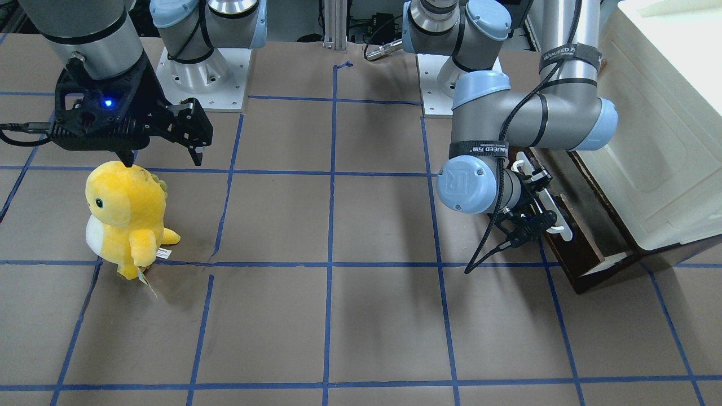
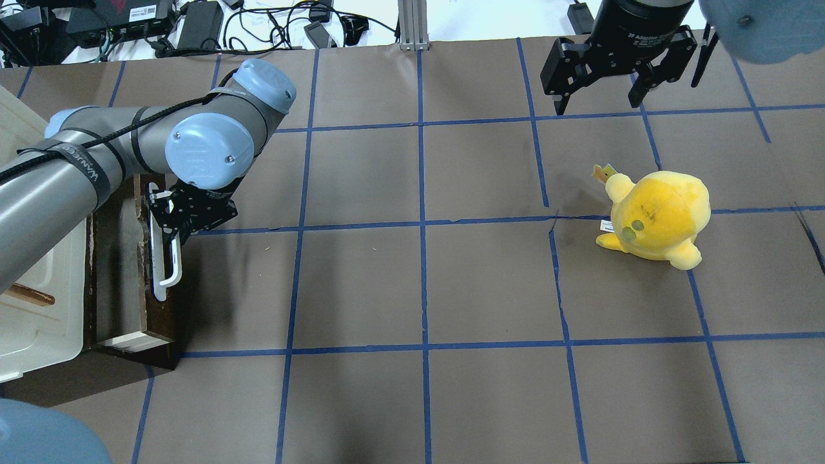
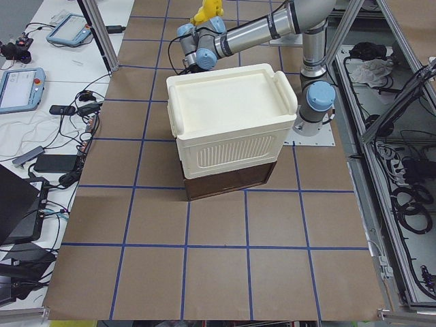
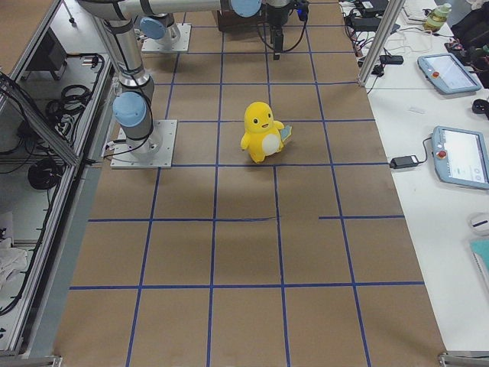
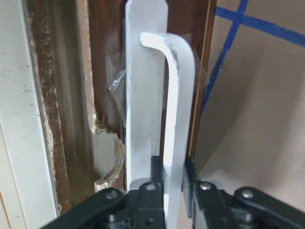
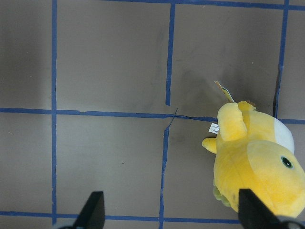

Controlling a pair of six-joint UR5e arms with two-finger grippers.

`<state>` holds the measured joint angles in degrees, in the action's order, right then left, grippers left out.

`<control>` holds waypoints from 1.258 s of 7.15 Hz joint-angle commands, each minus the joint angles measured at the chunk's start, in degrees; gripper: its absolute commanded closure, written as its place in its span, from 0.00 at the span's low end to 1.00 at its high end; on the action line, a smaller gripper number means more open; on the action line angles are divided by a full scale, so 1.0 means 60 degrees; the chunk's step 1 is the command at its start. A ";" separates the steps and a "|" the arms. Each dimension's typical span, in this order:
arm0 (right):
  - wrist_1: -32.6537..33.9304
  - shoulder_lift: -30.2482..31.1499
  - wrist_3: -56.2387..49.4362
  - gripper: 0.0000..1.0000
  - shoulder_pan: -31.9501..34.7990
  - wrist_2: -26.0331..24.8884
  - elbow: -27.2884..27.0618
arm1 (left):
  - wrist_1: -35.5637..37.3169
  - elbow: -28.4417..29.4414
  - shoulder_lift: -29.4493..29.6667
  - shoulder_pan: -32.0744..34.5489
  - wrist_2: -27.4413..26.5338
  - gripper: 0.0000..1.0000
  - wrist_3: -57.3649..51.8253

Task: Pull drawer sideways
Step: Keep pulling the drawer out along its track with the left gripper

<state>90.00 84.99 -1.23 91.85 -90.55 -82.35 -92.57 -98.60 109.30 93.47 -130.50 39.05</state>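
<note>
In the overhead view the drawer (image 2: 119,277) sits at the 9 o'clock edge of the surface (image 2: 419,290), under the cream-white cabinet (image 2: 32,322). It stands partly out of the cabinet's base toward 3 o'clock, so a strip of its pale inside shows between the cabinet wall and the dark brown front. The wood along the front's top edge is chipped and ragged.

The white bar handle (image 5: 180,105) on the front runs from 12 to 6 o'clock in that view. The left claw (image 5: 172,164) is closed on this handle. The wrist view shows a black finger pressed against each side of the bar, with no gap either side. The grip sits nearer the handle's 12 o'clock end than its 6 o'clock end. The left arm reaches in over the cabinet from 9 o'clock.

The right claw (image 2: 597,103) hangs above the surface at about 1 o'clock in the overhead view, with its fingers spread wide and nothing between them. A yellow plush toy (image 2: 657,216) stands upright on the surface at about 3 o'clock, just toward 6 o'clock from that claw and apart from it. The toy is well apart from the drawer.
</note>
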 commanded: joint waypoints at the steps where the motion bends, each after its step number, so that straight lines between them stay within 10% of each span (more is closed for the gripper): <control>1: 0.0000 0.0000 0.0000 0.00 0.0000 0.0004 0.0000 | 0.0019 0.0027 0.0020 0.0008 0.0027 0.99 0.0040; 9: 0.0000 0.0000 0.0000 0.00 0.0000 -0.0011 0.0000 | 0.0019 0.0334 0.0210 0.0359 0.0173 0.98 0.0318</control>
<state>90.00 84.99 -1.25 91.85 -90.61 -82.35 -92.39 -97.01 110.16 95.05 -129.48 40.63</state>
